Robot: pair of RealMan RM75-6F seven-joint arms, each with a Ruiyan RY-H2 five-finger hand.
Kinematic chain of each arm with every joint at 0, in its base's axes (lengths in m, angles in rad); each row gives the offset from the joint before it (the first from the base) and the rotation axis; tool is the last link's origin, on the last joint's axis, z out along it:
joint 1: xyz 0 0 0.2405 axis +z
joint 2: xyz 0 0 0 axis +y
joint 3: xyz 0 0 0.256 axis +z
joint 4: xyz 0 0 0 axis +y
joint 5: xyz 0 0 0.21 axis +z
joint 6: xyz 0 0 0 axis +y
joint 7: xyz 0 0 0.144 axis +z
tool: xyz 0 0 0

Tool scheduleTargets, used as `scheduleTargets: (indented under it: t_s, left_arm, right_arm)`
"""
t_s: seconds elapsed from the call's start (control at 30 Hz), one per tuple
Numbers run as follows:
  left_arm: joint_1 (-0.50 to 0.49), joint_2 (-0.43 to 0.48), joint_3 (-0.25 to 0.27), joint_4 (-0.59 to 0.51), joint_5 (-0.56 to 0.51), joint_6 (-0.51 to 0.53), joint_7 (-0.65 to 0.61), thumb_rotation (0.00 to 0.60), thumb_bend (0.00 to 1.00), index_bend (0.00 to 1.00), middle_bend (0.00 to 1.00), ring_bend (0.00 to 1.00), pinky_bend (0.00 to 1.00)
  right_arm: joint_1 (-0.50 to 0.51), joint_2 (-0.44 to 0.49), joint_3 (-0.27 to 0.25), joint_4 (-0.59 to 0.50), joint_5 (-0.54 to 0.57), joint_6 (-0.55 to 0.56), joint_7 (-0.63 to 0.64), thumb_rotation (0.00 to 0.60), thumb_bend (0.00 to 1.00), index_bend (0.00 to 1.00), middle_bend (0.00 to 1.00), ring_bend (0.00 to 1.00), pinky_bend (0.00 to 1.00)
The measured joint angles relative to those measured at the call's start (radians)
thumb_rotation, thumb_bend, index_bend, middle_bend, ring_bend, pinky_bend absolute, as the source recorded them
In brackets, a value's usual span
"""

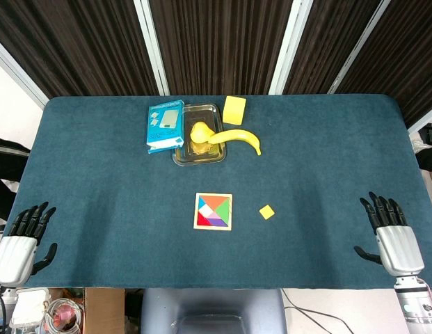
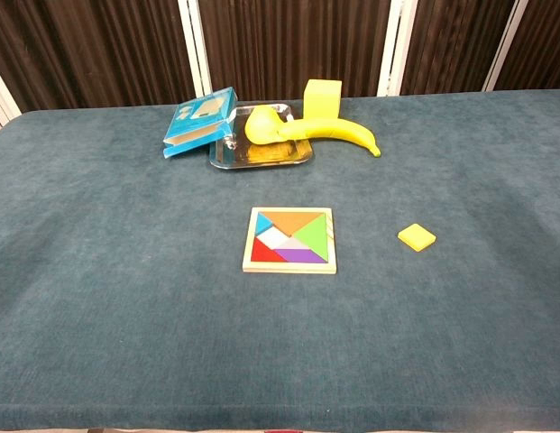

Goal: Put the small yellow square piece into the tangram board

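Note:
The small yellow square piece [image 1: 267,211] [image 2: 417,237] lies flat on the blue cloth, a short way right of the tangram board [image 1: 213,211] [image 2: 289,240]. The wooden-framed board holds several coloured pieces, with a pale bare patch near its middle. My left hand [image 1: 24,236] rests at the near left corner of the table, fingers apart and holding nothing. My right hand [image 1: 389,231] rests at the near right edge, fingers spread and empty, well right of the square piece. Neither hand shows in the chest view.
At the back of the table stand a metal tray [image 1: 199,154] [image 2: 260,159] with a yellow pear, a banana [image 1: 238,138] [image 2: 338,133], a yellow block [image 1: 234,109] [image 2: 322,96] and a blue box [image 1: 165,126] [image 2: 200,120]. Dark curtains hang behind.

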Motion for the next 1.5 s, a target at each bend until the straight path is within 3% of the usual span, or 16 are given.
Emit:
scheduleTargets:
  t_s: [0.37, 0.53, 0.67, 0.87, 1.07, 1.5]
  left_arm:
    - [0.002, 0.004, -0.006, 0.001, -0.008, 0.005, -0.037, 0.600, 0.42, 0.00, 0.00, 0.00, 0.10]
    - [0.000, 0.014, -0.009, 0.005, -0.008, 0.008, -0.064, 0.600, 0.42, 0.00, 0.00, 0.00, 0.10]
    - [0.002, 0.017, -0.013, 0.003, -0.020, 0.008, -0.062, 0.600, 0.42, 0.00, 0.00, 0.00, 0.10]
    - [-0.008, 0.013, -0.029, 0.015, -0.048, -0.011, -0.061, 0.600, 0.42, 0.00, 0.00, 0.00, 0.11]
    - [-0.007, 0.014, -0.028, 0.015, -0.049, -0.010, -0.063, 0.600, 0.42, 0.00, 0.00, 0.00, 0.11]
    - [-0.001, 0.017, -0.022, 0.004, -0.042, -0.002, -0.057, 0.600, 0.42, 0.00, 0.00, 0.00, 0.11]
  right_arm:
    - [0.050, -0.010, 0.014, 0.013, 0.011, -0.073, -0.030, 0.600, 0.13, 0.00, 0.00, 0.00, 0.00]
    - [0.176, -0.020, 0.052, 0.051, 0.037, -0.254, -0.085, 0.600, 0.14, 0.10, 0.00, 0.00, 0.00]
    - [0.319, -0.037, 0.081, 0.114, 0.069, -0.460, -0.144, 0.600, 0.15, 0.22, 0.00, 0.00, 0.00]
    - [0.502, -0.123, 0.093, 0.267, 0.064, -0.635, -0.174, 0.600, 0.26, 0.39, 0.00, 0.00, 0.00]
    - [0.563, -0.230, 0.066, 0.389, -0.006, -0.642, -0.130, 0.600, 0.30, 0.43, 0.00, 0.00, 0.00]
    - [0.597, -0.335, -0.001, 0.482, -0.082, -0.584, -0.087, 0.600, 0.34, 0.47, 0.00, 0.00, 0.00]
